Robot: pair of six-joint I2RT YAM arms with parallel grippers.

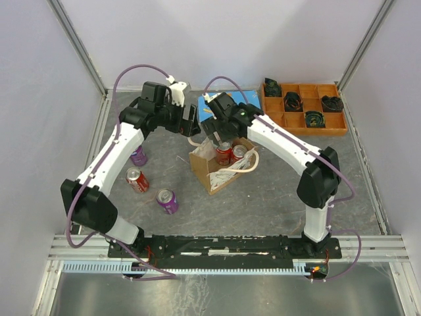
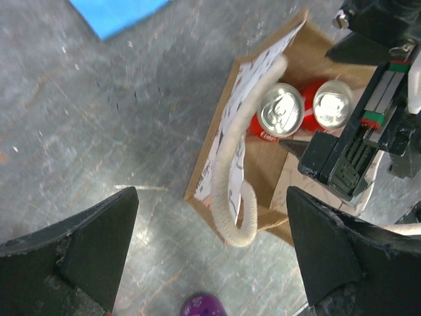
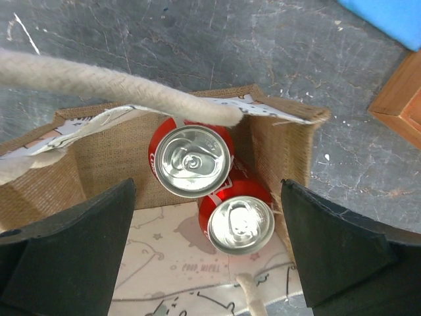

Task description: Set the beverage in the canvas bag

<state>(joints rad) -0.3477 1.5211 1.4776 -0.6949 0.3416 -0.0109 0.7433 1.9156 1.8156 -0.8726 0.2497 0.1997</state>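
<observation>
The tan canvas bag [image 1: 212, 174] stands open at the table's middle, with cream rope handles [image 1: 245, 164]. Two red cans [image 1: 223, 153] [image 1: 239, 155] stand upright inside it; they also show in the right wrist view [image 3: 192, 161] [image 3: 241, 224] and the left wrist view [image 2: 281, 110] [image 2: 333, 104]. My right gripper [image 3: 207, 187] is open and empty, directly above the two cans in the bag [image 3: 276, 145]. My left gripper [image 2: 212, 197] is open and empty, above the bag's left wall [image 2: 199, 189] and one rope handle [image 2: 227, 178]. A red can [image 1: 137, 180] and two purple cans [image 1: 167, 201] [image 1: 139, 157] are on the table to the left.
An orange compartment tray [image 1: 304, 108] with dark parts stands at the back right. A blue object [image 1: 209, 103] lies behind the bag. Both arms crowd over the bag's far side. One purple can shows below my left gripper [image 2: 204, 306].
</observation>
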